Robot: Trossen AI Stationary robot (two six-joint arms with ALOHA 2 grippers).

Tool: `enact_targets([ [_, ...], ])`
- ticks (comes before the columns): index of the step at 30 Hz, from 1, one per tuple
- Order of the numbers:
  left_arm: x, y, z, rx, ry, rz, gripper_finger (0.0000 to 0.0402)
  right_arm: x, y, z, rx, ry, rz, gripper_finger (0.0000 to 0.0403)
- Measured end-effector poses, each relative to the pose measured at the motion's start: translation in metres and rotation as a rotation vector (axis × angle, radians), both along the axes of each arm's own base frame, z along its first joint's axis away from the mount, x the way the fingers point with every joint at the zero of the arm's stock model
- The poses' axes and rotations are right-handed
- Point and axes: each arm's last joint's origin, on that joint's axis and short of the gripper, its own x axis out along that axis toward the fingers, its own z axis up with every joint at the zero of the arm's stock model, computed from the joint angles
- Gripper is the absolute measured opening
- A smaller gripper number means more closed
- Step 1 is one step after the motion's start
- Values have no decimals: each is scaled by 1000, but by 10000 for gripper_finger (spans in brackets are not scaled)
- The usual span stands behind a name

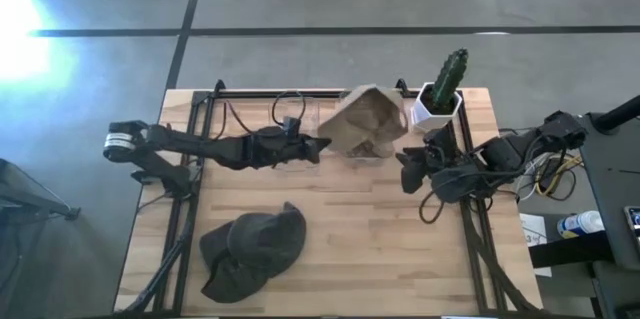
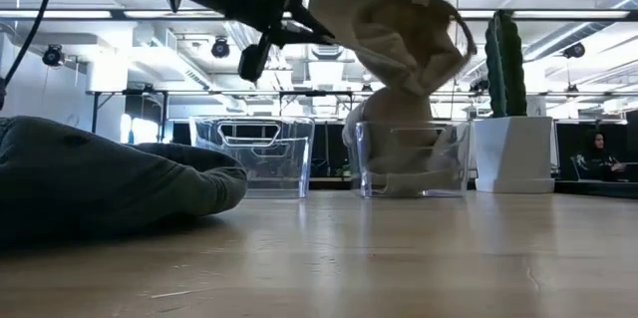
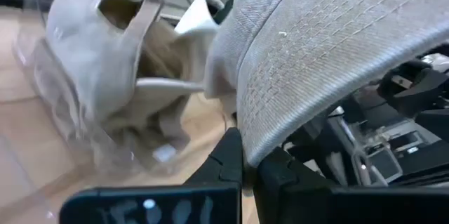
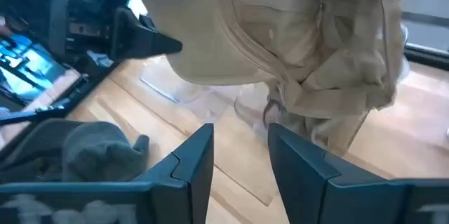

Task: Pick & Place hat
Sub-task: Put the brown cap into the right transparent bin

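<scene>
A beige hat (image 1: 366, 119) hangs above the upper middle of the worktop (image 1: 380, 249), held up by its brim, with its crown and back strap above a clear bin (image 2: 411, 159) that already holds more beige fabric. The left gripper (image 1: 318, 145) is clenched on the brim; the left wrist view shows the stitched brim edge pinched between its two dark fingers (image 3: 231, 157). In the low view the hat sits at upper centre of the frame, the left arm reaching in from the upper left. A second clear bin (image 2: 254, 156), with a handle visible in its wall, stands just to the left of the first in that view. The right gripper (image 1: 408, 171) waits at centre right of the high view, near the hat but apart from it, its fingers (image 4: 193, 157) partly closed and grasping nothing. A dark grey hat (image 1: 252, 249) lies crumpled at the lower left of the worktop, well apart from the bins. A white pot with a green cactus (image 1: 444, 87) stands at the upper right corner of the worktop, beside the bin with the fabric.
</scene>
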Motion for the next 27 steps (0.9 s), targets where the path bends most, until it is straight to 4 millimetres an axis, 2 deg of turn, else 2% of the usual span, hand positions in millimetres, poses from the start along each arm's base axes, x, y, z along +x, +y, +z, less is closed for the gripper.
enact_targets([
  [5, 1, 0, -9, -63, -9, 13, 9, 2, 1, -16, 22, 70, -41, 132],
  [9, 2, -3, 16, -63, -285, -32, 9, 1, 1, -25, 57, 76, -72, 132],
  [11, 1, -4, 28, -59, -351, -38, 9, 1, 1, -27, 69, 79, -72, 132],
  [18, 7, 1, 32, 35, -179, 79, 9, 1, 1, -27, 62, 84, -64, 132],
  [22, 12, 11, 15, 22, -65, 169, 9, 1, 1, -26, 77, 71, -80, 132],
  [27, 34, 10, -5, -73, -24, 155, 9, 4, -7, -28, 182, 1, -207, 132],
])
